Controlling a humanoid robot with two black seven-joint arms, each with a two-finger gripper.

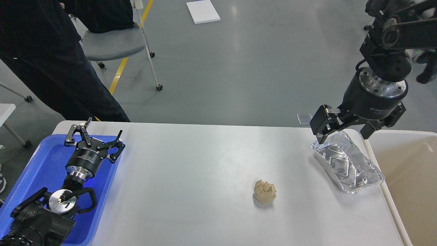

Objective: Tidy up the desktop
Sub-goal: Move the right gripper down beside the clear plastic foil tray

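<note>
The white-grey desktop (191,171) fills the lower middle of the head view. On it lies a crumpled beige paper ball (265,192), right of centre and apart from both arms. A crinkled foil container (346,164) rests near the desktop's right edge. My right gripper (343,135) hangs open high above the foil container's far end. At the left, my left gripper (95,138) stands open above the far edge of the blue tray (41,164), with nothing between its fingers.
A beige bin with a cream rim (409,171) stands against the desktop's right side. Beyond the far left corner stand a person in dark clothes (51,61) and a grey wheeled chair (112,44). A white board (202,11) lies on the floor.
</note>
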